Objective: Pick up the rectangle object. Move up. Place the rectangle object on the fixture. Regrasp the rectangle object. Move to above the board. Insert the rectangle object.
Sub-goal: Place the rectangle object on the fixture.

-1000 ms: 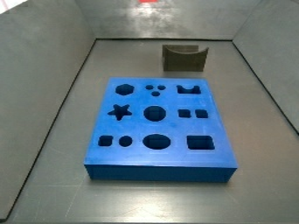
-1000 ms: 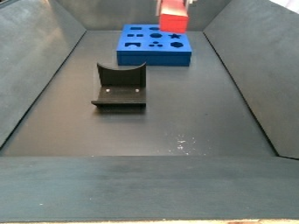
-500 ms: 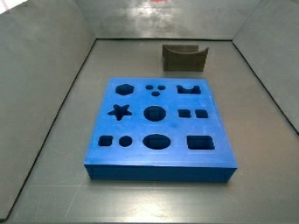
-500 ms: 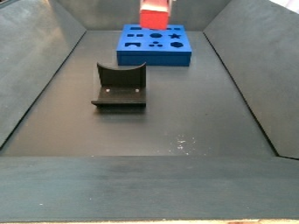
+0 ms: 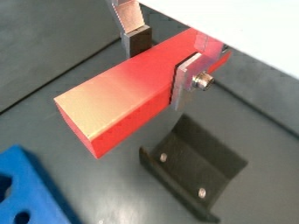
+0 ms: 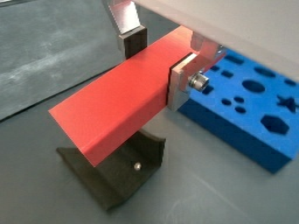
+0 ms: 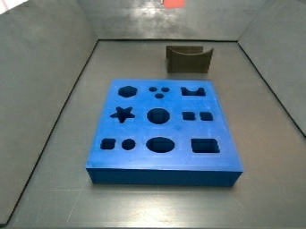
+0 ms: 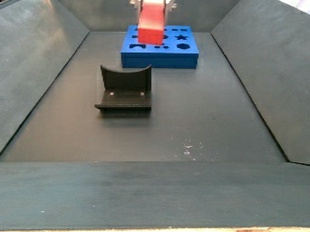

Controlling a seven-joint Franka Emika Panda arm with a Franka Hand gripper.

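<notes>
The rectangle object (image 5: 122, 96) is a long red-orange block, and my gripper (image 5: 162, 66) is shut on it across its width, near one end. It hangs in the air above the dark fixture (image 5: 193, 175), which both wrist views show below it. The other wrist view shows the same grip (image 6: 156, 66) on the block (image 6: 117, 109), with the fixture (image 6: 117, 175) beneath and the blue board (image 6: 251, 105) beside. In a side view the block (image 8: 151, 23) hangs before the board (image 8: 160, 50), beyond the fixture (image 8: 125, 91). Another side view catches only a red sliver (image 7: 174, 4) of it.
The board (image 7: 162, 125), with its star, round and square holes, lies in the middle of the dark floor, and the fixture (image 7: 189, 59) stands behind it. Sloped grey walls (image 8: 43, 72) close in the workspace on all sides.
The held block has shifted sideways from over the board toward the fixture and sits a little lower in the side view. Board and fixture have not moved.
</notes>
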